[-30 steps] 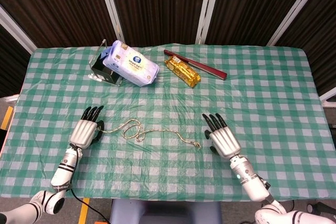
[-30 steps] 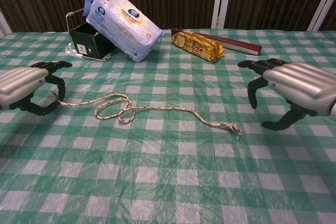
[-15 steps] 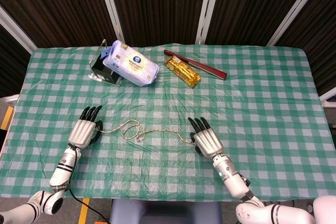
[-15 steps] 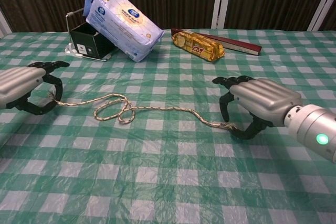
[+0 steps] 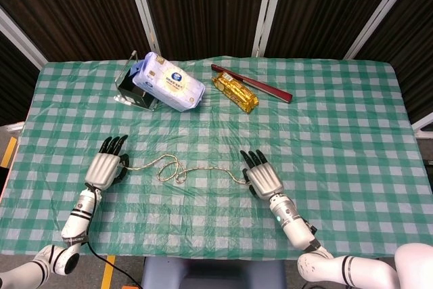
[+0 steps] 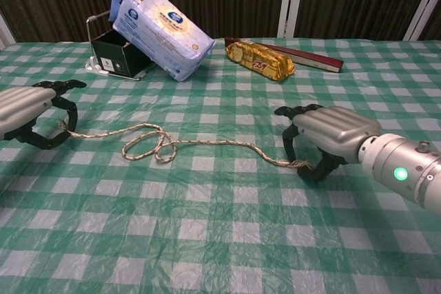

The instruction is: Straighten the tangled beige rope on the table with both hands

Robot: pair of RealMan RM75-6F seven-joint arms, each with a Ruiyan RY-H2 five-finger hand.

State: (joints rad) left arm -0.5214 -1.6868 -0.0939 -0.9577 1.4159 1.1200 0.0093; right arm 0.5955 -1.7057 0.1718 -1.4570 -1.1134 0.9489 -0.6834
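Note:
The beige rope point(image 5: 203, 167) lies across the checked tablecloth with a small loop point(image 6: 148, 144) left of its middle. My left hand point(image 5: 105, 167) pinches the rope's left end between thumb and fingers point(image 6: 62, 105). My right hand point(image 5: 262, 179) arches over the rope's frayed right end point(image 6: 298, 164). Its fingers and thumb stand on either side of that end with a gap between them. In the chest view the right hand point(image 6: 331, 132) has its thumb tip down beside the rope end.
At the back stand a black holder point(image 5: 132, 93) with a blue wipes pack point(image 5: 169, 80) leaning on it, a gold snack bar point(image 5: 235, 91) and a dark red box point(image 5: 257, 86). The table's front edge point(image 5: 203, 256) is close behind both hands.
My right hand has swung left from beside the rope to over its right end. My left hand has drawn its end a little further left.

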